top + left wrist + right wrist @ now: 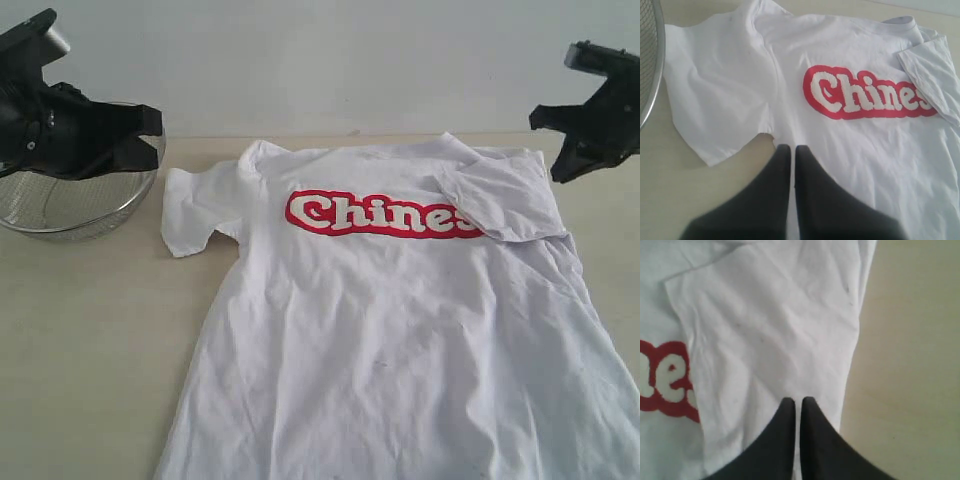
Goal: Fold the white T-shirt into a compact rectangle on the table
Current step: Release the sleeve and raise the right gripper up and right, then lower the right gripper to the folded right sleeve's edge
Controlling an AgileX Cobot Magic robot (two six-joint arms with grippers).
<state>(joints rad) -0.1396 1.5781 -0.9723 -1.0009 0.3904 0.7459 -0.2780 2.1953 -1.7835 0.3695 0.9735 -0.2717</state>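
A: Colours on the rig?
B: white wrinkly cotton T-shirt (400,340), red chest band (375,231), white lettering (345,214). wide flat matte tabletop (90,340): pale beige, faint specks.
A: Rest?
B: round wire-mesh metal bowl (70,205): silver-grey, fine grid. left gripper (792,148) and right gripper (800,400): black.

Mesh bowl (62,206) near T-shirt (400,330) sleeve

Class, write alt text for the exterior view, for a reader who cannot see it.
A white T-shirt with a red "Chinese" logo lies face up on a beige table, the sleeve near the right gripper folded over the word's end. Both black grippers hang shut, the left gripper by a wire-mesh bowl.
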